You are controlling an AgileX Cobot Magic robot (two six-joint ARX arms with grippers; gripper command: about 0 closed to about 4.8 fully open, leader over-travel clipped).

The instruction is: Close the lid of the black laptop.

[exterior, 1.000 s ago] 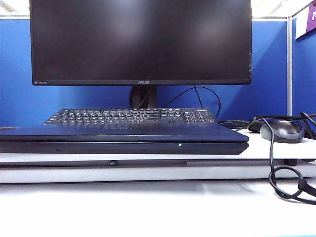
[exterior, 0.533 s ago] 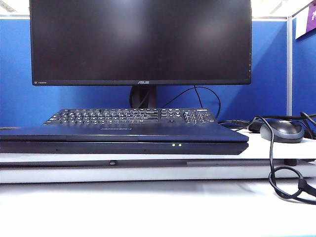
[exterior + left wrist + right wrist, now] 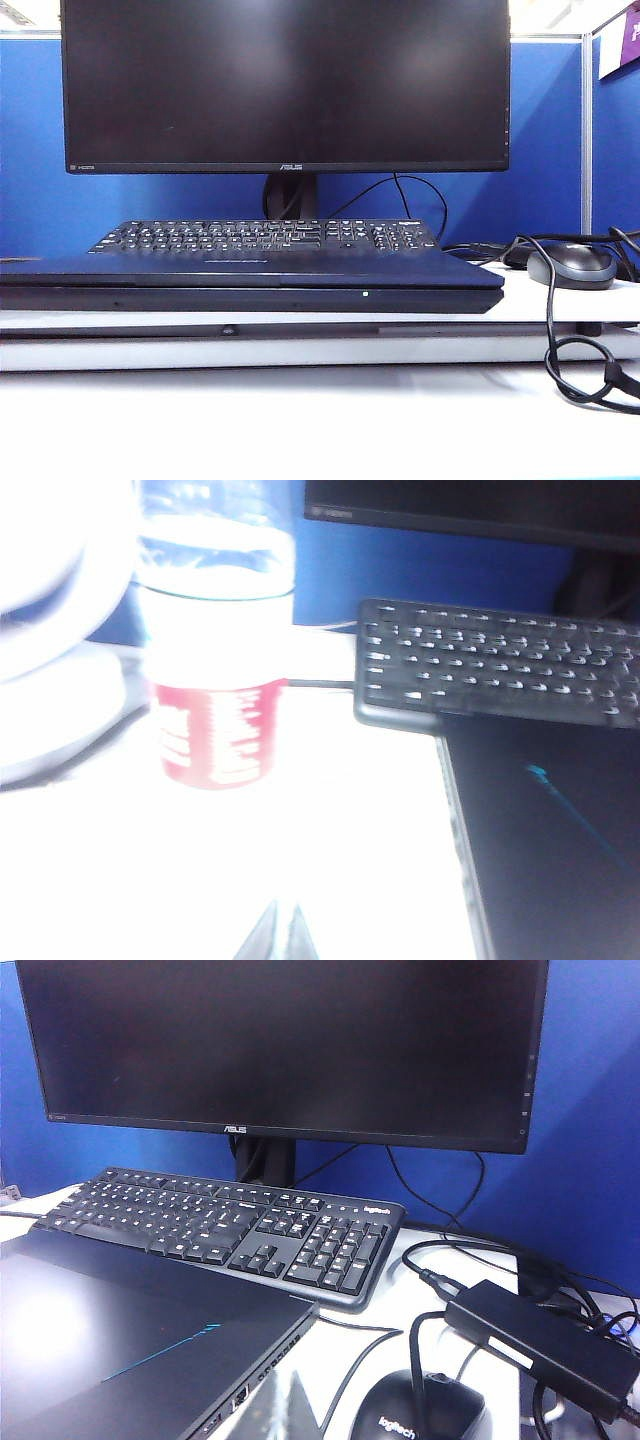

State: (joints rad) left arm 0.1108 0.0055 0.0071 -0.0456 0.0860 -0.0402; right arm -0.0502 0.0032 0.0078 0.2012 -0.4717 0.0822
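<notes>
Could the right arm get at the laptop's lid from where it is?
Probably yes. The lid lies shut and bare, with the right pincer just off its corner, nothing between. The left pincer hangs off its other side, by a bottle.

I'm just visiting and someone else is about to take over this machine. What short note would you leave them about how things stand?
Left gripper: only its tips show in the left wrist view, near the water bottle; shut, holding nothing.
Right gripper: barely visible, beside the laptop's corner; shut and empty too.
The black laptop lies in front of the keyboard; its lid is flat down.
Done: lid closed.
Left: nothing visible, other than pulling the arms away.
</notes>
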